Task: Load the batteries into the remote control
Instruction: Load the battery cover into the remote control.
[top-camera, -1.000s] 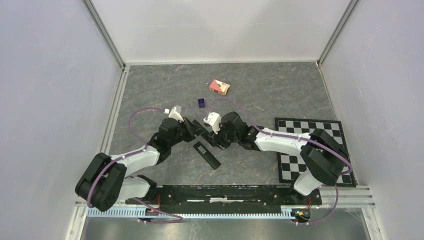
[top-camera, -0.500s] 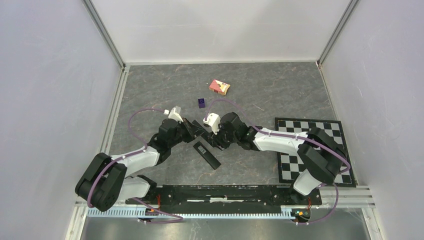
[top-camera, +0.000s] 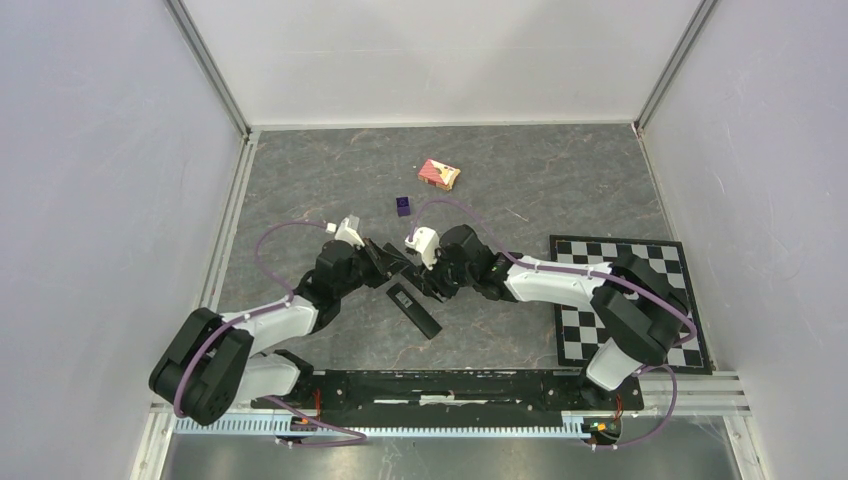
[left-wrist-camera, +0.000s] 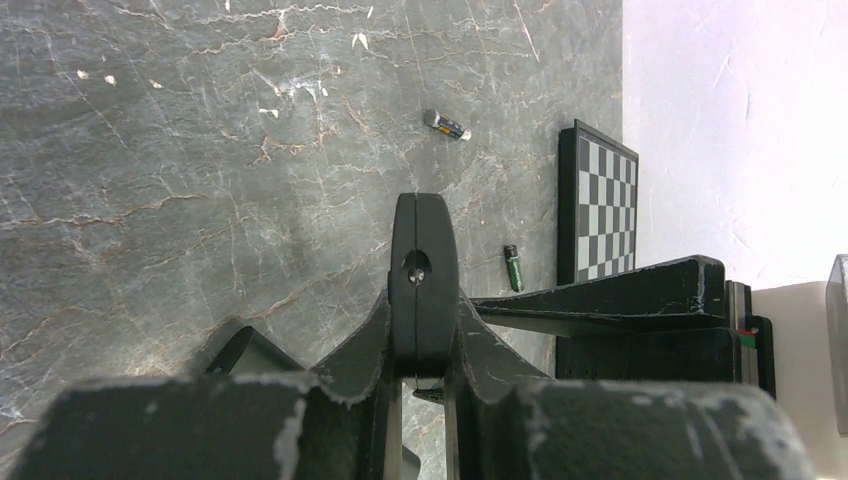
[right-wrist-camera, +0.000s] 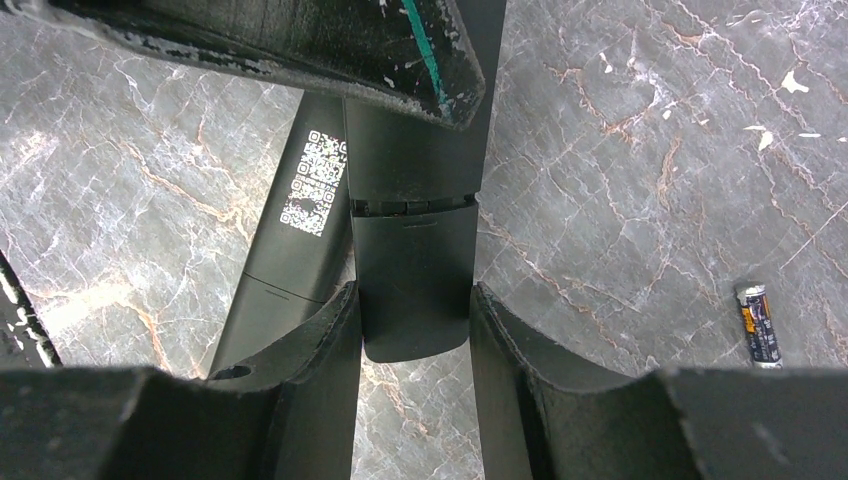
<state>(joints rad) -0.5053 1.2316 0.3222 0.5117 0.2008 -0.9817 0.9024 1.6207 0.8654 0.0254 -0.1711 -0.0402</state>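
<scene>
The remote control (top-camera: 415, 310), a slim black bar with a pale QR patch, lies flat on the table; it also shows in the right wrist view (right-wrist-camera: 290, 250). My left gripper (top-camera: 395, 262) and right gripper (top-camera: 425, 278) meet just beyond it. Both are shut on a second flat black piece (right-wrist-camera: 410, 270) with a seam across it, held above the table. The left wrist view shows that piece edge-on (left-wrist-camera: 423, 240). A blue battery (left-wrist-camera: 446, 125) and a green battery (left-wrist-camera: 513, 267) lie loose on the table. One battery (right-wrist-camera: 760, 323) lies right of the right gripper.
A red-and-white box (top-camera: 439, 174) and a small purple cube (top-camera: 402, 206) lie farther back. A checkerboard mat (top-camera: 640, 290) covers the right side. White walls with metal rails enclose the table on three sides.
Both grippers stay closed together on the black piece and have shifted only very slightly to the left. The remote on the table has not moved.
</scene>
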